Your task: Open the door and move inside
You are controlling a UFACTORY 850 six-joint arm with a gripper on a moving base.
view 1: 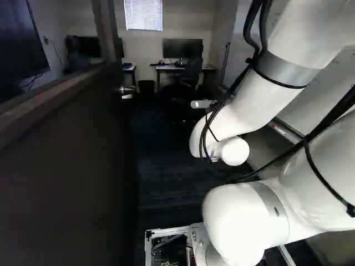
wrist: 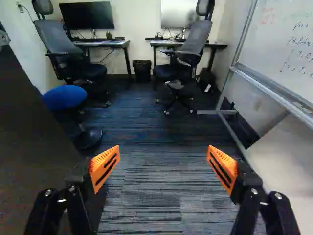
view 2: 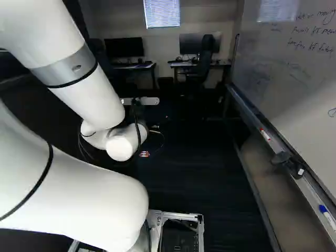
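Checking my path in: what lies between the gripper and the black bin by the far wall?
In the wrist view: bare carpet between the open gripper and the bin, with a chair's wheeled base close beside that stretch.

At the left of the left base view, the door looks matt, its handle shiny metal. At the right, the arm is smooth and glossy. The whiteboard looks smooth; the carpet, ribbed cloth.

You've got two base views behind the arm, angled ahead-down, sharing desks beyond the hand; wrist view looks close along it.
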